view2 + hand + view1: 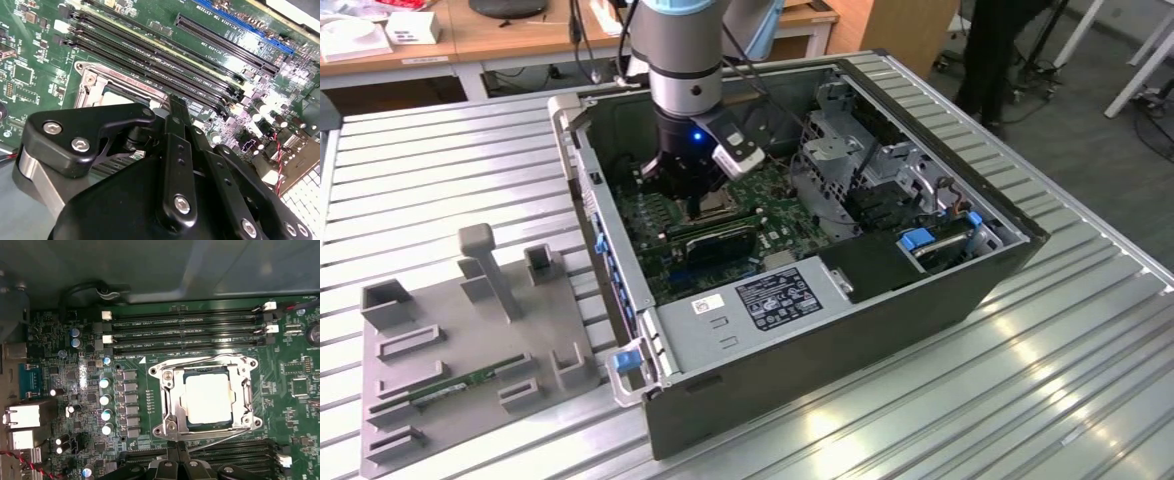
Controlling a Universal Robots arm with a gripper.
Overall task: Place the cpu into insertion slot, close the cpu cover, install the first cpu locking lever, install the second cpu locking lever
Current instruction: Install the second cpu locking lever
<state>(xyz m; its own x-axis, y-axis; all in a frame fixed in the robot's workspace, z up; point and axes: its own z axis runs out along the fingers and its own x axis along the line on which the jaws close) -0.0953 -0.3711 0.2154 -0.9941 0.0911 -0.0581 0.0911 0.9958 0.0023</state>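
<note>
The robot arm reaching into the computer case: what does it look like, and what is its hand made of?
The arm is a round silvery-grey tube with a pale blue band on top. Below it sits a black wrist section with a small blue light and a white-grey box on its side. In the second wrist view, the hand is black, angular linkage bars joined by shiny silver screws.

Legible text: "DIMM CPU1". White label on the power supply carries print too small to read; white silkscreen lettering on the motherboard beside the memory slots reads "DIMM CPU1" in the first wrist view
</note>
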